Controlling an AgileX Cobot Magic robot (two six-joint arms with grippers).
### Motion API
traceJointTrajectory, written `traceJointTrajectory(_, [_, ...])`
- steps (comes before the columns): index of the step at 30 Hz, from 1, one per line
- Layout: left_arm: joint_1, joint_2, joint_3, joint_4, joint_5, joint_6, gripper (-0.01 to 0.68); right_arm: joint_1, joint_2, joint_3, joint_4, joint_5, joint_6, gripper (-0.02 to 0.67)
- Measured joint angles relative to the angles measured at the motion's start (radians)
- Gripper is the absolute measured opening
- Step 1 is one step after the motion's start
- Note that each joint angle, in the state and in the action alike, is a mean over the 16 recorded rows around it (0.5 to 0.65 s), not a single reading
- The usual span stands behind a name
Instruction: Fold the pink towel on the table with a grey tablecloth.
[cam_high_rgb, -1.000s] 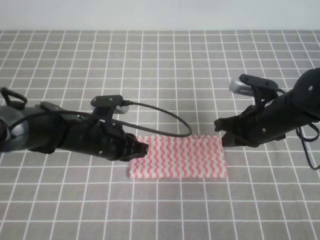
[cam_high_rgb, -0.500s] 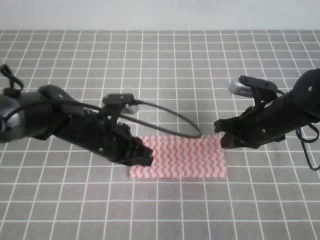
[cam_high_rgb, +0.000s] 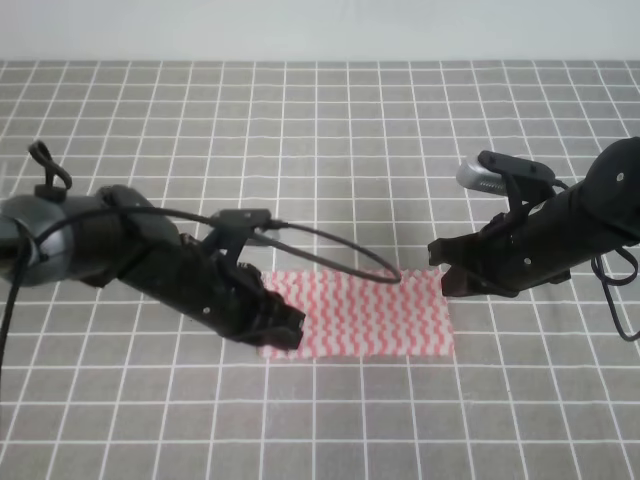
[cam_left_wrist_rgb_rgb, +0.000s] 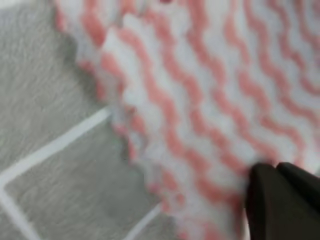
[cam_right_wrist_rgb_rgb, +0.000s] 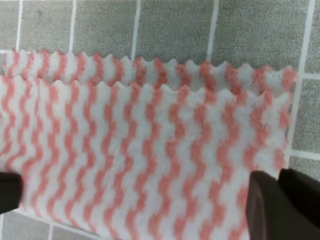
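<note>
Since a second ago the left black gripper (cam_high_rgb: 282, 331) has swung down and rightward onto the near-left corner of the thin pink-and-white wavy-striped towel with zigzag edges (cam_high_rgb: 365, 312); its wrist view is blurred, showing striped cloth across the middle and right of the frame and one dark fingertip (cam_left_wrist_rgb_rgb: 280, 200) on it, and I cannot tell whether the jaws are apart or together; the towel lies folded double into a rectangle on the table with a grey tablecloth printed with white grid lines (cam_high_rgb: 320, 140), one zigzag edge slightly overlapping the other; the right black gripper (cam_high_rgb: 445, 268) sits unmoved just at the towel's far-right corner, dark fingertips (cam_right_wrist_rgb_rgb: 285, 200) at the cloth's edge, its closure also unclear.
</note>
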Motion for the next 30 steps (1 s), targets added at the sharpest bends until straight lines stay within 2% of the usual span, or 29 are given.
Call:
traceJointTrajectory(6, [0.0,-0.022,-0.024,-0.002,-0.001,-0.001,-0.003,0.0,0.001,0.0,-0.002,0.0,0.0,0.049])
traceJointTrajectory(22, [-0.001,0.049,-0.043,-0.009,-0.049,-0.014,-0.002,-0.001,-0.001,0.0,-0.002,0.001,0.003,0.184])
traceJointTrajectory(30, [0.005,0.029,-0.053,-0.006,-0.031,-0.03,-0.003,-0.002,0.001,0.0,-0.001,-0.006,0.004,0.185])
